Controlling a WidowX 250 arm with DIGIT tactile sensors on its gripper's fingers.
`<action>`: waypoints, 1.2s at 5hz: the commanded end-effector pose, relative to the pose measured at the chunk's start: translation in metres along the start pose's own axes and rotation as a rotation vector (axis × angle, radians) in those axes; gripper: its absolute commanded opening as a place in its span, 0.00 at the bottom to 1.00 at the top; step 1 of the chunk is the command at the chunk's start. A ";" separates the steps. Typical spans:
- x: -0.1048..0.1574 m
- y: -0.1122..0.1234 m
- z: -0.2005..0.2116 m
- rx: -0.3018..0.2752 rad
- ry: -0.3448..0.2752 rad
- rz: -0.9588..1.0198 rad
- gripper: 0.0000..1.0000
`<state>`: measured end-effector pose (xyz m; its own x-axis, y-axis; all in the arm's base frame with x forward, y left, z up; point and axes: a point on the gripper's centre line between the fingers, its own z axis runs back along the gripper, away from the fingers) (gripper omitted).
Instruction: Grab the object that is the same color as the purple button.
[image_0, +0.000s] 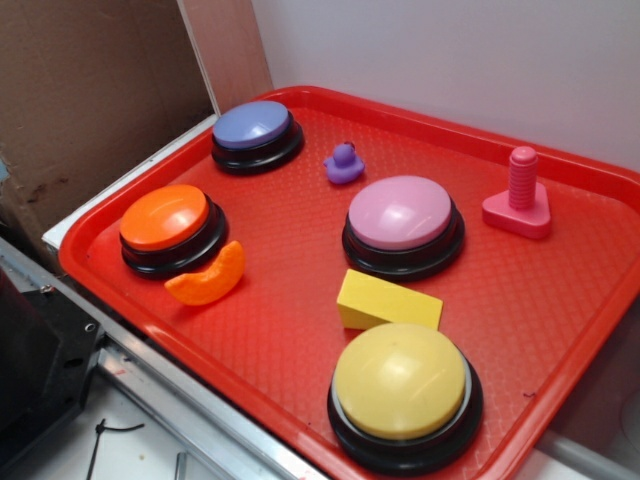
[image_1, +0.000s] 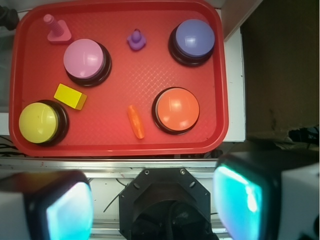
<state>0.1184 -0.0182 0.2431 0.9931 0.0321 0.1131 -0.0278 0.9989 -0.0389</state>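
Purple duck (image_0: 343, 163) between purple button (image_0: 256, 128), pink button (image_0: 402, 214); unobstructed.

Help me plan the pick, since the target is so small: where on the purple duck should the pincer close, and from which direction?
Probably straight from above, closing on the purple duck's wider body below the small head. It sits upright on the red tray, apart from the purple button and pink button, so both flanks look free. The pincer stands open.
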 end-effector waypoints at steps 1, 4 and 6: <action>0.000 0.000 0.000 0.000 0.000 0.000 1.00; 0.117 -0.007 0.024 0.100 -0.041 -0.048 1.00; 0.172 0.001 -0.097 0.230 0.353 -0.321 1.00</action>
<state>0.3018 -0.0095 0.1509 0.9119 -0.2464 -0.3284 0.3081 0.9393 0.1508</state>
